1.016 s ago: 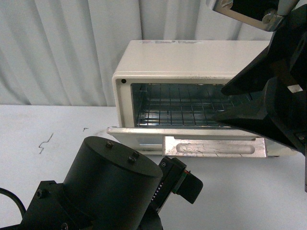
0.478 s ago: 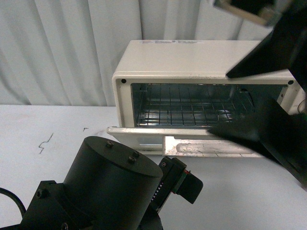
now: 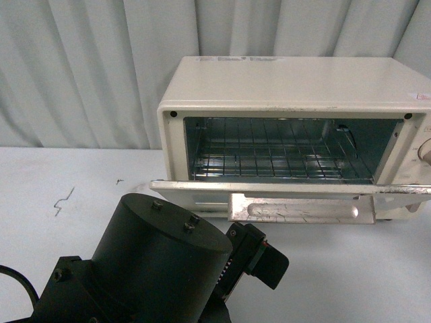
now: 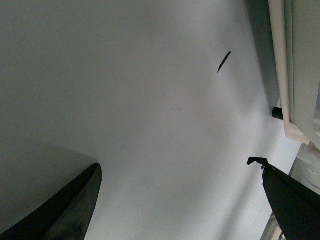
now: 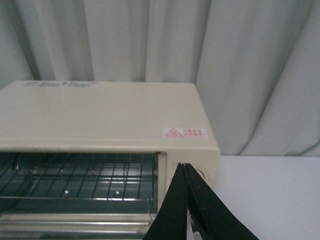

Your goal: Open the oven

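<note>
Front view: oven (image 3: 289, 84) stands at the back of the white worktop (image 3: 67, 222), right of centre, with the pale curtain (image 3: 87, 67) close behind it. Its door (image 3: 269, 186) is dropped down to roughly level, so the cavity is exposed. The wire rack (image 3: 269, 158) sits level inside. A round beige knob (image 3: 425, 149) shows at the picture's right edge, on the oven's front panel. A scratched metal panel (image 3: 300, 208) lies just under the door's front edge.

The left arm (image 3: 161, 256), a black cylinder body, fills the lower foreground, in front of the oven and apart from it. A small dark squiggle (image 3: 64, 200) marks the worktop to the left.

Left wrist view: left end effector (image 4: 180, 200) is spread wide. Its two dark fingers (image 4: 75, 210) sit at opposite sides of the frame, with only bare worktop between them. The oven's lower corner and a black foot (image 4: 276, 113) are close by.

Right wrist view: right end effector (image 5: 184, 170) is pressed fully together, gripping nothing. It is raised in front of the oven's knob end and is not touching the oven. A red-printed sticker (image 5: 185, 133) sits on the oven top.
</note>
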Robot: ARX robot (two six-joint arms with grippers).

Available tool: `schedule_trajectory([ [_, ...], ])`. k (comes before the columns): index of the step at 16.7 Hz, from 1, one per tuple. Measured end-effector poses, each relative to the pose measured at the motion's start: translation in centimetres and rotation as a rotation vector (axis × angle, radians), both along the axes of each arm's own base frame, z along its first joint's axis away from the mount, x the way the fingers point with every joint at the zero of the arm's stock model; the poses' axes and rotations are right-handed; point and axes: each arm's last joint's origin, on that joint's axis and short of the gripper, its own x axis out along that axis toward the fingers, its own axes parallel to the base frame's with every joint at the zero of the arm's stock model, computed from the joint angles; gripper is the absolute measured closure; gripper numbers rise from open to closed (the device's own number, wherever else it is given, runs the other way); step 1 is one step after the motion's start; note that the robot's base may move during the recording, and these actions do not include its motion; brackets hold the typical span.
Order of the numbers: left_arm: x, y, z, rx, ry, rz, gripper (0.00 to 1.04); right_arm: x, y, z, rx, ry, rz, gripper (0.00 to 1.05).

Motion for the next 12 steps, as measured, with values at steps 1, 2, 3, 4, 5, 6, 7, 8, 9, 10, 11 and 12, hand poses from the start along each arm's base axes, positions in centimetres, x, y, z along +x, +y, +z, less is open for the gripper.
schedule_trajectory([
  [1,0.0,0.0,0.0,0.0,0.0,0.0,0.07,-0.7,-0.6,-0.7,0.004,0.017,-0.004,1.03],
  [2,0.0,0.0,0.0,0.0,-0.001,0.001,0.07,-1.2,-1.0,-0.9,0.009,0.015,-0.008,1.03],
  [3,0.0,0.0,0.0,0.001,-0.001,0.002,0.07,-1.8,-1.4,-0.9,0.016,-0.001,-0.012,1.03],
  [4,0.0,0.0,0.0,0.001,-0.001,0.001,0.07,-2.4,-1.7,-0.9,0.02,-0.012,-0.009,1.03],
  [5,0.0,0.0,0.0,0.001,-0.001,0.001,0.07,-2.9,-2.0,-1.2,0.019,-0.004,-0.006,1.03],
  [6,0.0,0.0,0.0,0.0,-0.001,0.001,0.07,-3.4,-2.3,-1.7,0.018,0.006,-0.005,1.03],
  [7,0.0,0.0,0.0,0.001,-0.001,0.001,0.07,-3.8,-2.5,-1.8,0.019,0.006,-0.007,1.03],
  [8,0.0,0.0,0.0,0.001,-0.001,0.001,0.07,-4.3,-2.7,-1.9,0.02,-0.001,-0.01,1.03],
  [9,0.0,0.0,0.0,0.001,-0.001,0.001,0.07,-4.6,-3.0,-2.0,0.02,-0.001,0.003,1.03],
  [10,0.0,0.0,0.0,0.001,-0.001,0.001,0.07,-5.0,-3.7,-2.1,0.02,0.0,0.001,1.03],
  [11,0.0,0.0,0.0,0.001,0.0,0.001,0.07,-5.3,-4.0,-2.5,0.022,-0.033,-0.022,1.03],
  [12,0.0,0.0,0.0,0.001,-0.001,0.001,0.07,-5.6,-4.0,-3.0,0.022,-0.007,-0.01,1.03],
])
